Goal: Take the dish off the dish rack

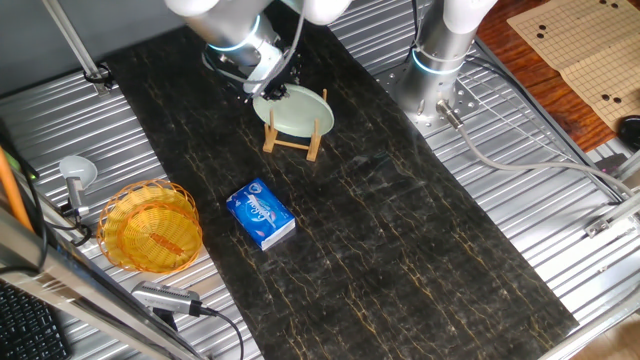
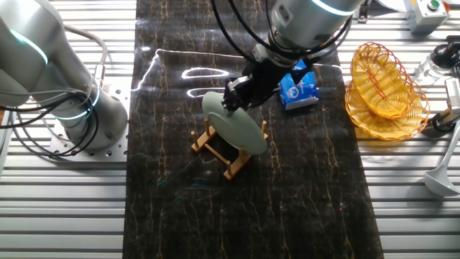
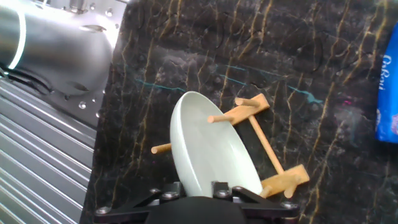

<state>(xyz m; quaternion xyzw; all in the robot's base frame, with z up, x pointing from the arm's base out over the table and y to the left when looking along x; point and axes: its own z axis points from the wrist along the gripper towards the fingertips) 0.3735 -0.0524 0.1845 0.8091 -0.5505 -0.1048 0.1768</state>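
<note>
The pale mint-green dish point(image 1: 296, 110) stands on edge in the small wooden dish rack point(image 1: 292, 147) at the far side of the dark mat. My gripper point(image 1: 272, 90) reaches down onto the dish's upper rim. In the other fixed view the dish point(image 2: 237, 126) leans between the rack's pegs point(image 2: 231, 170), with the gripper point(image 2: 233, 97) at its top left edge. In the hand view the dish point(image 3: 211, 149) runs up between my two fingers; the gripper point(image 3: 198, 186) is closed on its rim, and the rack point(image 3: 267, 149) lies beyond.
A blue tissue packet point(image 1: 260, 213) lies near the middle of the mat. A yellow-orange woven basket point(image 1: 150, 225) sits at the left edge. A second silver arm base point(image 1: 440, 60) stands at the back right, close to the rack. A ribbed metal table surrounds the mat.
</note>
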